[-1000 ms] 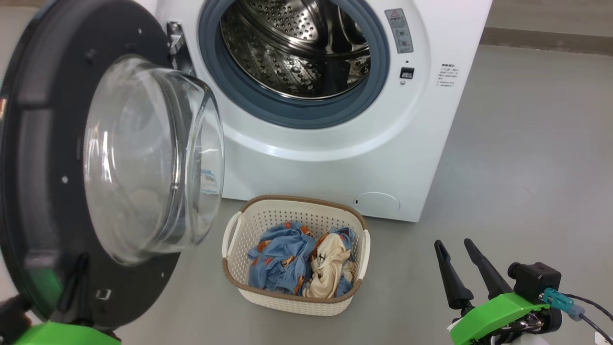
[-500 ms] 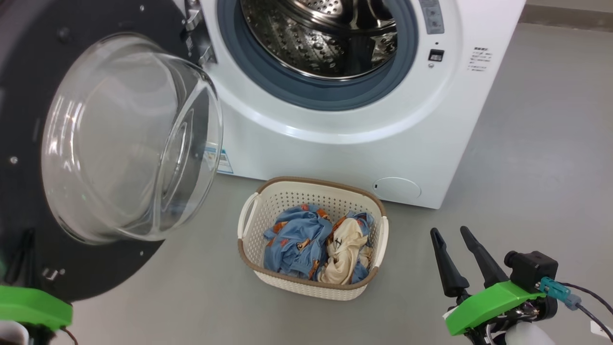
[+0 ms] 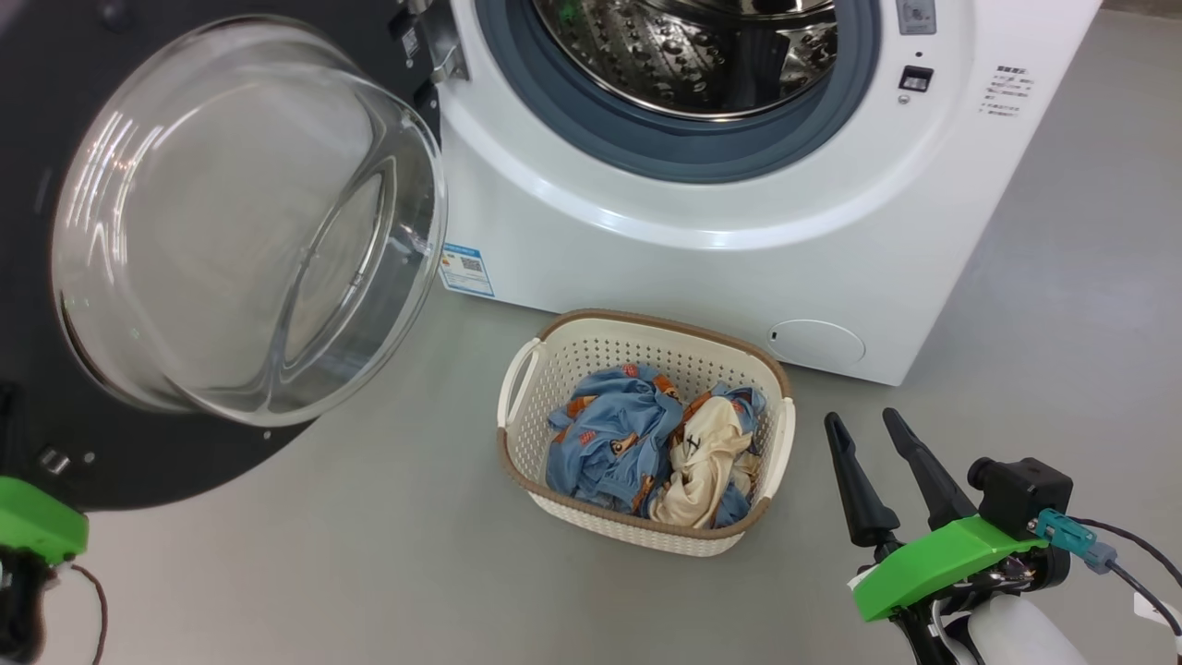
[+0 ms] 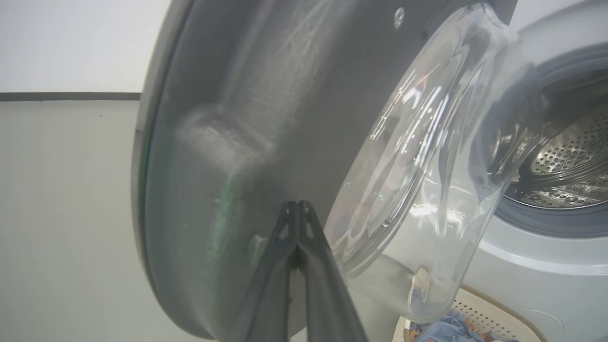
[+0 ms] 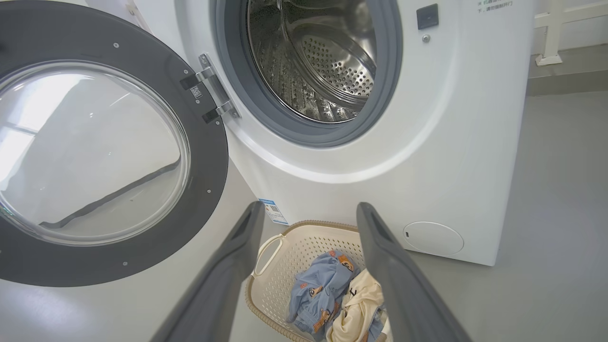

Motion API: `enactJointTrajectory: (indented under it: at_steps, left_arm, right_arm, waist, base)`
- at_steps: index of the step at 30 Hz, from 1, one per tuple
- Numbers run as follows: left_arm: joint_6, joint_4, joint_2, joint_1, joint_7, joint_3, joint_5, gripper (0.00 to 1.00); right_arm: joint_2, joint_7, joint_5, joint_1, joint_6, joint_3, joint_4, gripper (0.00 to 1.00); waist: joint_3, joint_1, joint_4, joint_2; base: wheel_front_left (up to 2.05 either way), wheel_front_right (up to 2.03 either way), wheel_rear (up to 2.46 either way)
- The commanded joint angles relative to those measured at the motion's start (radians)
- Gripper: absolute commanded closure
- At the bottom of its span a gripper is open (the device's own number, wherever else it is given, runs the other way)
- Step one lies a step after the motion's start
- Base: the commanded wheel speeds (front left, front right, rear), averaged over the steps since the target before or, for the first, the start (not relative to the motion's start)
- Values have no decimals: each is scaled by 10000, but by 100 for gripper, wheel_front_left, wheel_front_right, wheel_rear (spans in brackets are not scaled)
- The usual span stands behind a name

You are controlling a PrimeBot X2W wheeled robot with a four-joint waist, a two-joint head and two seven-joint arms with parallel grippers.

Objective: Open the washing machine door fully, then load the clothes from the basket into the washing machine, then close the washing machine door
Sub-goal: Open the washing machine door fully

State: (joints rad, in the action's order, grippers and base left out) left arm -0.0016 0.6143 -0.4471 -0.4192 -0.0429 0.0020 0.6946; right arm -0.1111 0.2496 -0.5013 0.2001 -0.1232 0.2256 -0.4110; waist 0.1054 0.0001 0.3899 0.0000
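Swung wider: glossy round black door (image 3: 231, 222), ahead of my clenched left claw (image 4: 297, 205). Right claw (image 3: 860, 417) open; cream perforated basket (image 3: 660, 320) to its left.

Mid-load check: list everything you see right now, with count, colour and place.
washing machine: one, white, behind the basket
door: one, black with clear glass bowl, open at left
drum: one, steel, inside the opening
gasket: one, grey-blue, around the opening
basket: one, cream, brown rim, on the floor
clothes: several blue-and-orange, one cream, in the basket
sticker: one, blue, machine's lower front
left pincer: one, dark, shut, by the door
right pincer: one, dark, open, right of basket
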Motion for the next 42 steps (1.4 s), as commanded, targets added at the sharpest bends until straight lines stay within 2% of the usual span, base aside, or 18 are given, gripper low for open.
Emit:
enactJointTrajectory:
  at_steps: [1,6,13,21,33,42]
  left_arm:
    - [-18,71,-767,-699,-32,378,-30,100]
    - [-303,1293,-994,-1698,-121,60,-280,100]
    - [-483,2701,-1214,-2750,-220,-279,-572,100]
    - [-630,3820,-1345,-3270,-529,-535,-768,100]
    - [-884,4581,-1255,-3418,-863,-865,-860,100]
    - [-1142,4498,-1127,-3191,-1230,-1221,-884,100]
  right_arm:
    - [40,122,66,310,-75,216,189,0]
    - [76,122,74,444,-75,272,140,0]
    - [128,122,34,596,-75,425,85,0]
    - [160,122,-57,516,-75,466,58,0]
    - [134,122,-79,317,-75,410,91,0]
    - [50,122,-122,188,-75,430,131,0]
  waist:
    - [68,-1,113,0]
    - [126,-1,219,0]
    - [152,-1,112,0]
    - [20,-1,-106,0]
    - [-232,-1,-114,0]
    - [-422,-1,-67,0]
  base:
    - [0,0,0]
    - [0,0,0]
    - [0,0,0]
    - [0,0,0]
    - [0,0,0]
    - [0,0,0]
